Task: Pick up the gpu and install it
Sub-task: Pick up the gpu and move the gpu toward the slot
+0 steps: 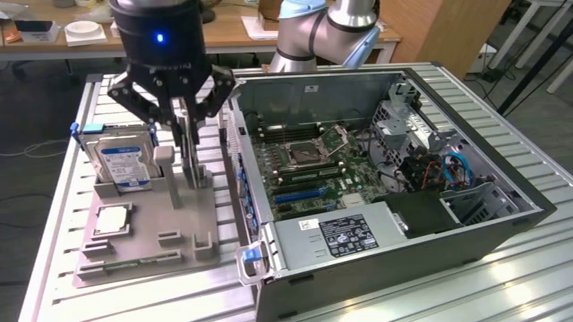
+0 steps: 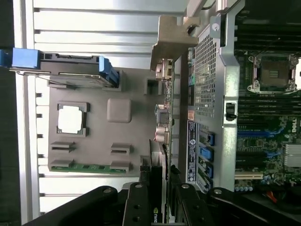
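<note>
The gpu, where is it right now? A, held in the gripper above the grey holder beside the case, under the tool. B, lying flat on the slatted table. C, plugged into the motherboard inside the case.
A: the gpu is held in the gripper above the grey holder, directly below the tool and outside the computer case.

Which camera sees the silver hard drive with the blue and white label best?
The exterior view. There the silver hard drive stands upright in its grey holder, label facing the camera. The wrist view looks down on its thin top edge, between blue tabs, so the label is hidden.
</note>
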`<state>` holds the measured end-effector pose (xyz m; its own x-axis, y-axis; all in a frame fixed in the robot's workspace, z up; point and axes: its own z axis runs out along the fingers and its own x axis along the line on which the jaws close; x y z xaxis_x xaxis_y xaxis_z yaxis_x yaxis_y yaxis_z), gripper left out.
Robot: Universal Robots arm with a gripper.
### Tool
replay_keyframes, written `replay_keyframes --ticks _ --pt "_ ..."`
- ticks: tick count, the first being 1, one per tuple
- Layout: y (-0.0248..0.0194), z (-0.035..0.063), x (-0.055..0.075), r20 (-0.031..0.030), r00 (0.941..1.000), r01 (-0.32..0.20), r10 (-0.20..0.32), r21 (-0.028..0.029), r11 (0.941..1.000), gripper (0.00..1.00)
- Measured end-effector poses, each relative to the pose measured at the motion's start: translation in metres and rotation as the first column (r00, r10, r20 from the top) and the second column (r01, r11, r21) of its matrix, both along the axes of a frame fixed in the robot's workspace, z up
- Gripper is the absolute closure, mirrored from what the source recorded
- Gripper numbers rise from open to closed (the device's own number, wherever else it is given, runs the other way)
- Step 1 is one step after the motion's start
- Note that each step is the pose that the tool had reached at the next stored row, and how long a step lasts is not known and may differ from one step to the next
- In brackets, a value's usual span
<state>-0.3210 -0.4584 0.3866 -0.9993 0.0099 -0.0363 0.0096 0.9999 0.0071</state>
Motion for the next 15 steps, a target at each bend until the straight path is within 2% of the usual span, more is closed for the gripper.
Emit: replay_keyframes --ticks 7,11,15 --pt "-0.0002 0.0303 0.024 -0.0041 1.0 0.0 0.0 0.0024 1.0 0.74" --pt "-0.0003 0.0321 0.042 -0.0046 1.0 0.0 0.0 0.0077 1.0 0.74" --pt "-0.0003 0.032 0.06 -0.0046 1.0 0.0 0.0 0.0081 1.0 0.74"
